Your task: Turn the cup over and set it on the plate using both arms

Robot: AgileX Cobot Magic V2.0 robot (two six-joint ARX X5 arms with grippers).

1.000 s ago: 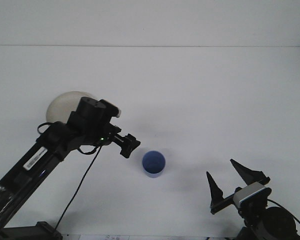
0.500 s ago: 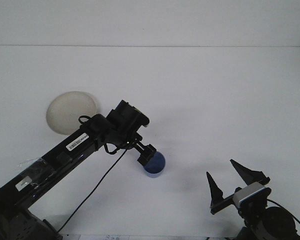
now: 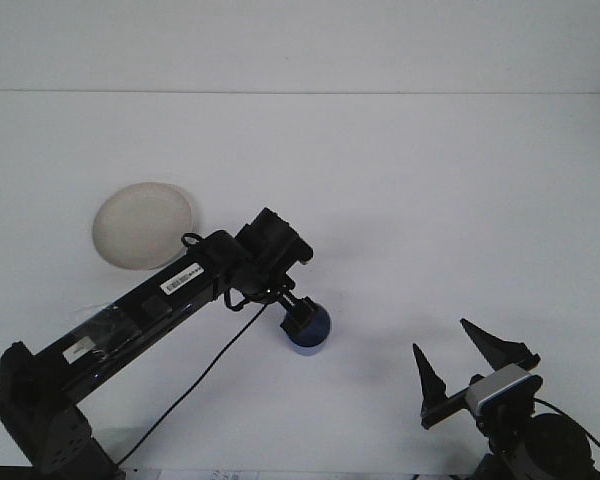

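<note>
Blue cup [image 3: 314, 331] directly under left gripper [image 3: 300, 317], touching; finger state unclear. Right gripper [image 3: 467, 361] spread, well apart.

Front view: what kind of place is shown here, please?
Probably a robot test bench or lab rather than a home. A bare white table carries only a blue cup and a pale plate, with the left gripper down at the cup and the right gripper open.

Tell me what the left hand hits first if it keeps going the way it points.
The left hand points down and right, straight onto the blue cup; it already overlaps the cup's rim, though actual contact is unclear.
</note>
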